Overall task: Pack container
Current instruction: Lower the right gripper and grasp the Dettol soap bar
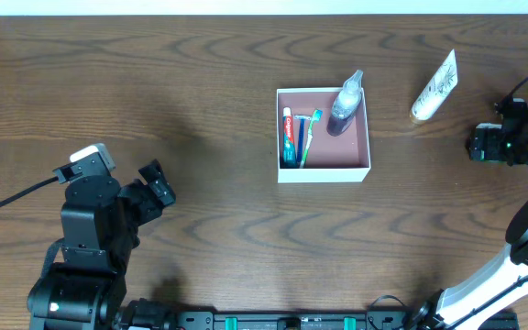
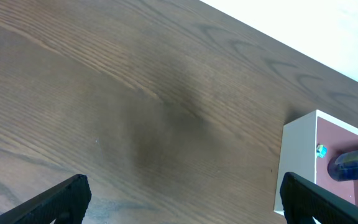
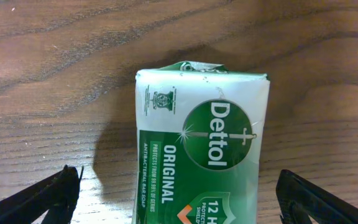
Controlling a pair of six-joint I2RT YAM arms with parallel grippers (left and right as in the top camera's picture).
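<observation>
I see the container (image 1: 324,172) mid-table, holding a toothpaste tube (image 1: 288,137), a toothbrush (image 1: 306,136) and a small bottle (image 1: 345,103). A white tube (image 1: 434,87) lies to its right. Well to its left, my left gripper (image 2: 184,186) is spread and empty. Far to its right, my right gripper (image 3: 179,177) is parted either side of a green Dettol soap packet (image 3: 201,143).

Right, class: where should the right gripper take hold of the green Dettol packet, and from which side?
Across its long side edges, from above: the Dettol packet lies flat on the table, label up, between the open fingers of the right gripper.
</observation>
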